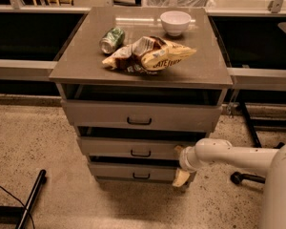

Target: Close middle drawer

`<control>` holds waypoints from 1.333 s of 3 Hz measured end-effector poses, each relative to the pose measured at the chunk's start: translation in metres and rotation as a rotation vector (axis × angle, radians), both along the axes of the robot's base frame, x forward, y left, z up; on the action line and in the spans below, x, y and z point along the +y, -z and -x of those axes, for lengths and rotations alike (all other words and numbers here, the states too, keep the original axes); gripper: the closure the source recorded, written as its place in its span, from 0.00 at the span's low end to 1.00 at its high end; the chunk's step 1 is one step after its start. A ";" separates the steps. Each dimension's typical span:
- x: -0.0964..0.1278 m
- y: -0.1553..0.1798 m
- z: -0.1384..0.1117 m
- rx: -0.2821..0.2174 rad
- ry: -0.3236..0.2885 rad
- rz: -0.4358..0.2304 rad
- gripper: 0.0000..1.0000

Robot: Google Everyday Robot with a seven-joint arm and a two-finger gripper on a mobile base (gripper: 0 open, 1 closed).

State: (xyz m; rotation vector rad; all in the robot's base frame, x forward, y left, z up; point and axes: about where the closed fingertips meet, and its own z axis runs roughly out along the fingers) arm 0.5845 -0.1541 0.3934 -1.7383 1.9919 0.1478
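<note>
The grey cabinet [69,109] stood with its drawers ajar. The robot's white arm [238,155] reached in low from the right, apparently placed to push. The middle drawer [124,147], second down, sat partly out. The hand [181,165] met its right end, its state impossible to tell. On the counter [86,66] lay a chip bag [157,55], a bowl [175,22] and a can [112,39] — out of the way.

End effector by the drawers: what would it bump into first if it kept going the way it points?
Probably the middle drawer. The end effector sits at the right end of its front, pointing in toward the cabinet, seemingly touching or nearly so; depth is unclear.
</note>
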 end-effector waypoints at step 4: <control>-0.009 -0.059 0.075 -0.010 -0.047 -0.005 0.00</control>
